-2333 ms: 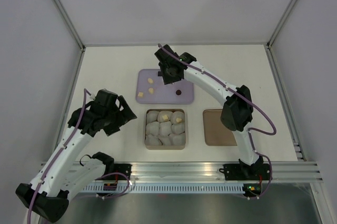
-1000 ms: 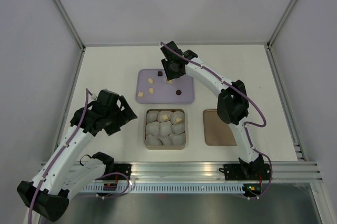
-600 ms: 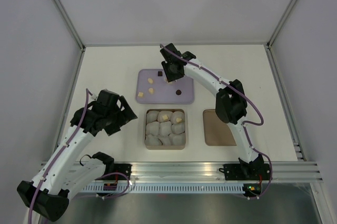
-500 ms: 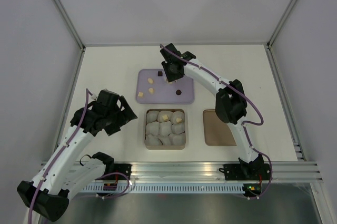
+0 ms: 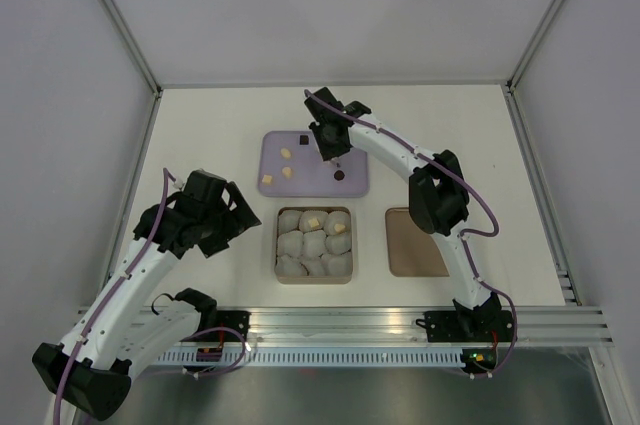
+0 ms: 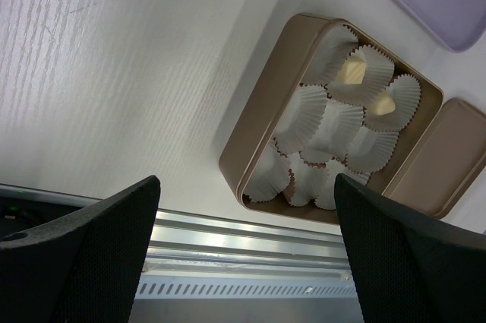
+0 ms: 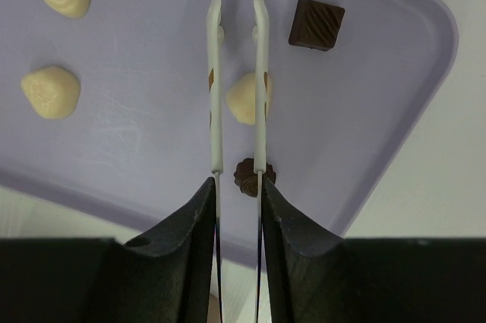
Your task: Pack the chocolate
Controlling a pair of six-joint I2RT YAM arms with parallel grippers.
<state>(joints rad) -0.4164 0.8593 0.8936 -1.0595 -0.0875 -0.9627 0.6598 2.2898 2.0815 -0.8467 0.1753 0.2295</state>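
Observation:
The chocolate lies on a lavender tray [image 5: 356,159]: cream pieces [image 5: 285,153], two dark squares [image 5: 303,140] and a dark round one [image 5: 338,174]. Two cream pieces [image 5: 312,222] sit in white cups in the tan box [image 5: 277,245]. My right gripper [image 5: 327,149] hovers over the tray. In the right wrist view its thin white prongs [image 7: 238,4] stand a little apart and parallel, with a cream piece [image 7: 241,99] showing between them on the tray [image 7: 137,133]. A dark round piece [image 7: 247,178] and a dark square [image 7: 317,24] lie close by. My left gripper [image 5: 238,220] is open and empty, left of the box [image 6: 250,163].
The flat brown lid [image 5: 412,242] lies right of the box; it also shows in the left wrist view [image 6: 448,163]. The aluminium rail [image 5: 400,323] runs along the near edge. Enclosure walls stand on the left, right and back.
My right gripper came down lower over the far part of the tray. The left arm has not moved.

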